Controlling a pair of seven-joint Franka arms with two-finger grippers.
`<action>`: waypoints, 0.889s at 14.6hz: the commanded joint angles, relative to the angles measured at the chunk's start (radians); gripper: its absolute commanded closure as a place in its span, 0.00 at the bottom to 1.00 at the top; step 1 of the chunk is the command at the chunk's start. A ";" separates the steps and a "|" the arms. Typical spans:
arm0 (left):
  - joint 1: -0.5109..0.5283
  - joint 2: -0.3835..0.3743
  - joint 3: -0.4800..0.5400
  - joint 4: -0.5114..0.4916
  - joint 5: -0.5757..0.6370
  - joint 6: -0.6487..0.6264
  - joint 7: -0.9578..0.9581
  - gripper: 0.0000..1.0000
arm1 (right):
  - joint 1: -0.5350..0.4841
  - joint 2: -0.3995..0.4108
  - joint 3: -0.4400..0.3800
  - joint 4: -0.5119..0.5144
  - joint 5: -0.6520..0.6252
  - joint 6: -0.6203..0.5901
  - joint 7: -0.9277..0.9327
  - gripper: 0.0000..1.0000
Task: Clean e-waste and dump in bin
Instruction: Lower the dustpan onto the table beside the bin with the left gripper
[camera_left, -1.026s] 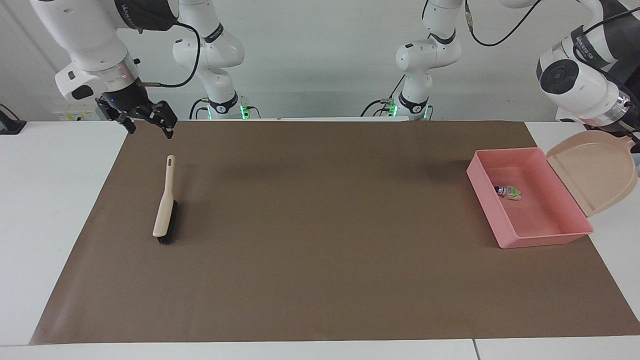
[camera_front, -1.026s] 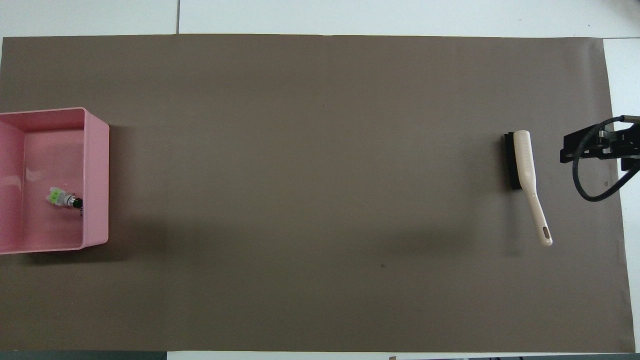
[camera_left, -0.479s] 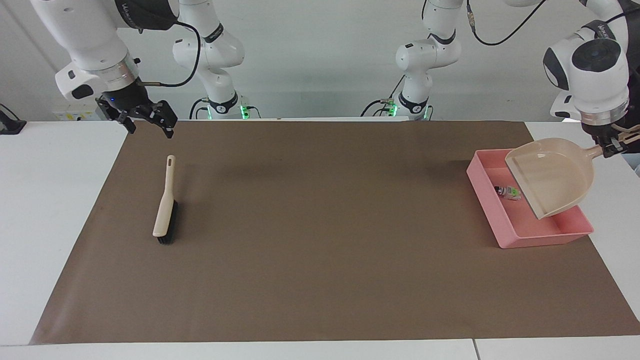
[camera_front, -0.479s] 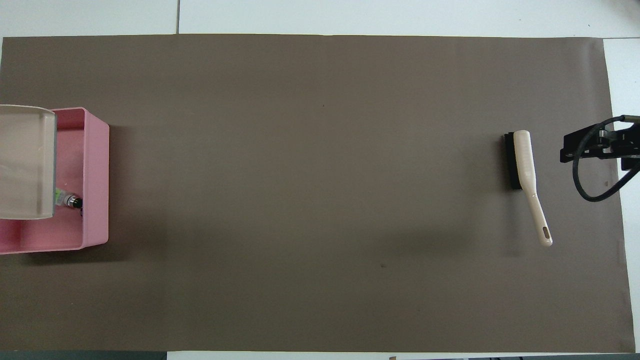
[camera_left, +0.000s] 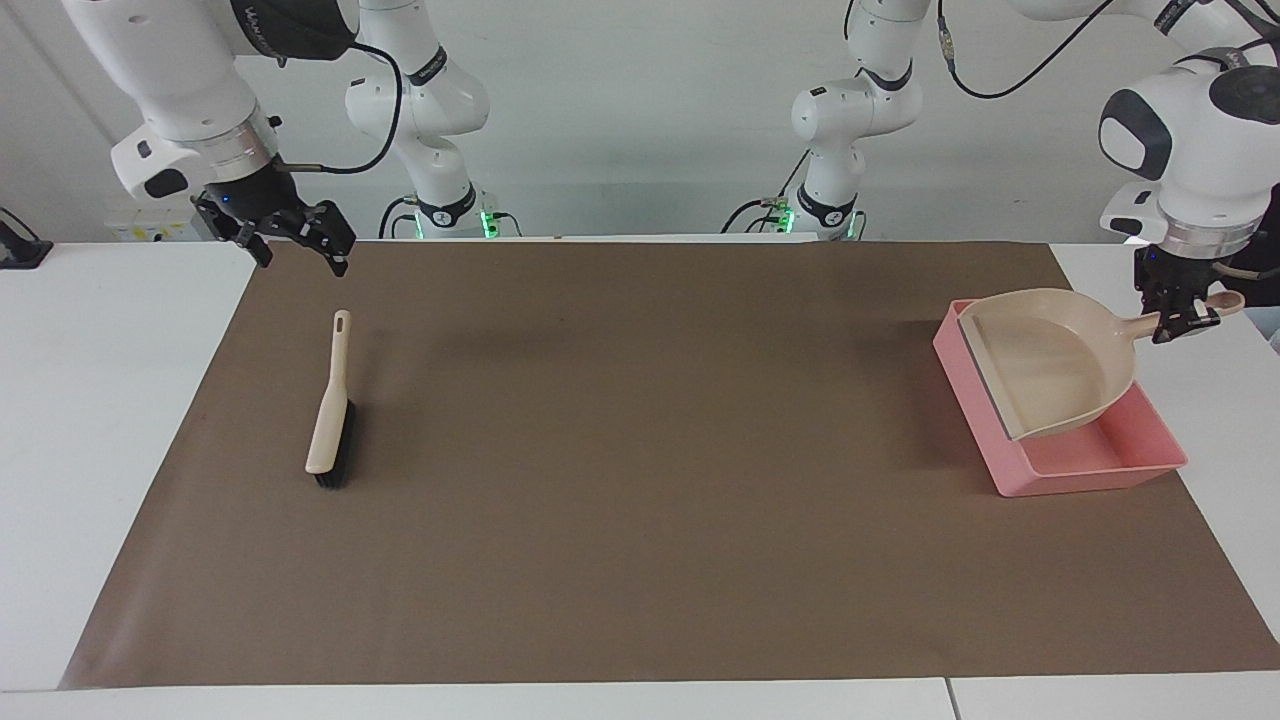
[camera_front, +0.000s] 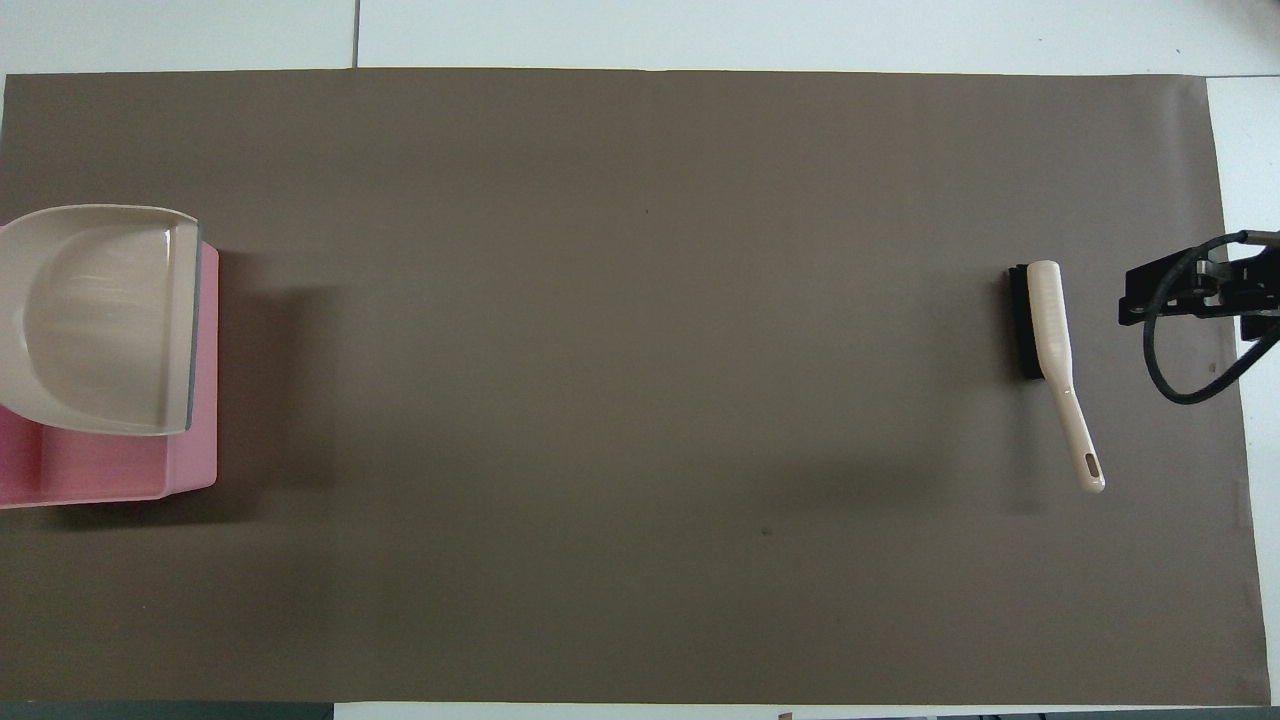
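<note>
Left gripper (camera_left: 1172, 318) clamps the dustpan (camera_left: 1050, 360) level over the pink bin (camera_left: 1090, 462); right gripper (camera_left: 295, 240) waits open above the desk (camera_left: 100, 400).

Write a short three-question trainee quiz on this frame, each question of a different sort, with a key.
1. True or false: the brush is held by the right pincer.
2. Multiple choice: the dustpan is (A) flat on the brown mat, (B) held over the pink bin, (C) beside the brush.
3. Fill in: the left pincer is shut on the dustpan's ____.

Key: 1 false, the brush lies on the mat and the right pincer is open above the mat's edge; 2 B; 3 handle.
</note>
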 joint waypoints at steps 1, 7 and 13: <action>-0.053 -0.019 0.004 -0.071 -0.086 -0.016 -0.003 1.00 | -0.007 0.001 0.005 0.006 0.007 0.001 -0.005 0.01; -0.304 -0.053 0.006 -0.247 -0.091 0.107 -0.264 1.00 | -0.007 -0.001 0.005 0.006 0.007 0.000 -0.003 0.01; -0.442 0.049 0.006 -0.311 -0.125 0.265 -0.434 1.00 | -0.006 -0.001 0.005 0.006 0.007 0.001 -0.004 0.01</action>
